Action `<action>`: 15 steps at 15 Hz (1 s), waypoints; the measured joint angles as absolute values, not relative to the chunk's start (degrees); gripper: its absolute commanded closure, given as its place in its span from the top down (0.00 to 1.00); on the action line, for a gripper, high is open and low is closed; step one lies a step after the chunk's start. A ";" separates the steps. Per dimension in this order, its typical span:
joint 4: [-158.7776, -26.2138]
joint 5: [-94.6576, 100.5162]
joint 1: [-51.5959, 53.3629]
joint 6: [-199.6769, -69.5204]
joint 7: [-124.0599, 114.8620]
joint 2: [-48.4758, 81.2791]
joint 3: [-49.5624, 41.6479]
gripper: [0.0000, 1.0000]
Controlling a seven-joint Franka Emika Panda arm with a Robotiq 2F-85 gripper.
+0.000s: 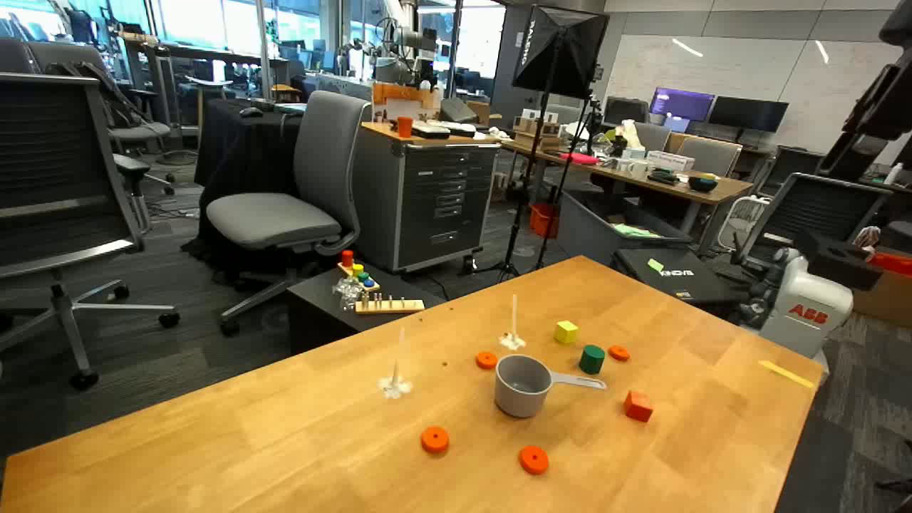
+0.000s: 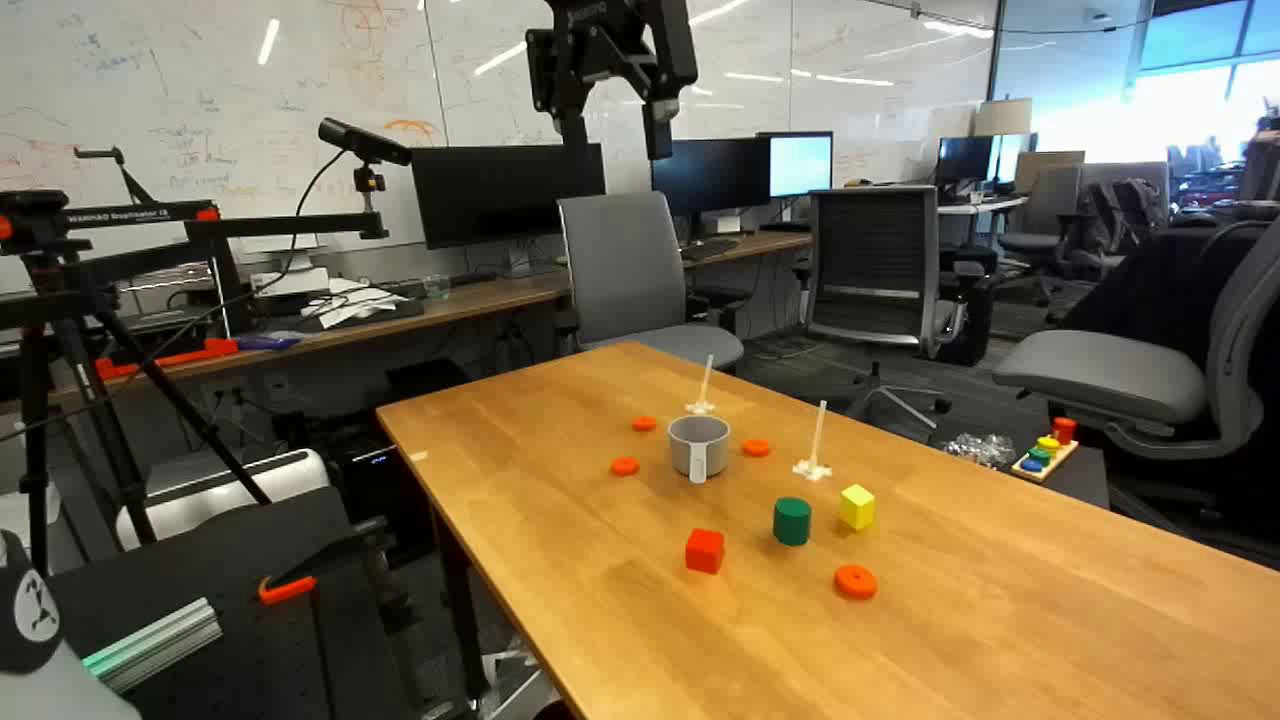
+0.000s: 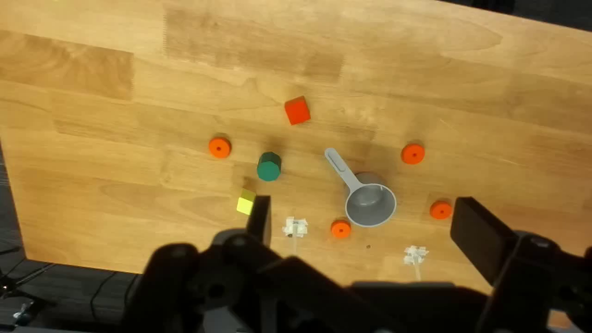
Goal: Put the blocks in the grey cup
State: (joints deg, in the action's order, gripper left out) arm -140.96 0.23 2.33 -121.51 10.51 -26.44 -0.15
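The grey cup (image 1: 524,400) stands upright on the wooden table in both exterior views, its handle sticking out to one side. Looking down from the wrist, I see a bare inside in the cup (image 3: 370,215). A red cube (image 3: 297,110), a green cylinder (image 3: 269,170) and a yellow cube (image 3: 245,203) lie loose around it. Several flat orange discs are spread about too, one disc (image 3: 341,229) close beside the cup. My gripper (image 2: 615,138) hangs high above the table, open and holding nothing. In the wrist view the gripper (image 3: 362,203) has its fingers wide apart, the left one right beside the yellow cube.
Two thin upright sticks, a stick (image 2: 821,435) and another stick (image 2: 706,378), are fixed to the table with white tape near the cup. Beyond the table edge, a low black stand holds a pegboard (image 1: 390,306) and a toy with coloured rings. Office chairs stand around.
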 measured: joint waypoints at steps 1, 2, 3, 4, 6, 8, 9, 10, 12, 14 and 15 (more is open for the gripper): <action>-140.73 0.23 2.33 -121.52 10.51 -26.47 -0.15 1.00; -140.49 0.23 2.33 -121.52 10.51 -26.57 -0.15 1.00; -140.35 0.23 2.33 -121.53 10.51 -26.66 -0.15 1.00; -140.28 0.23 2.33 -121.52 10.51 -26.67 -0.15 1.00; -140.27 0.23 2.33 -121.52 10.51 -26.67 -0.15 1.00; -140.27 0.23 2.33 -121.52 10.50 -26.67 -0.15 1.00; -140.31 0.23 2.33 -121.51 10.50 -26.60 -0.15 1.00; -140.41 0.23 2.33 -121.54 10.59 -26.50 -0.15 1.00; -140.56 0.30 2.33 -122.20 11.24 -26.20 -0.15 1.00; -140.40 0.52 2.33 -124.60 12.08 -24.65 -0.15 1.00; -139.95 0.67 2.33 -126.16 12.34 -23.09 -0.15 1.00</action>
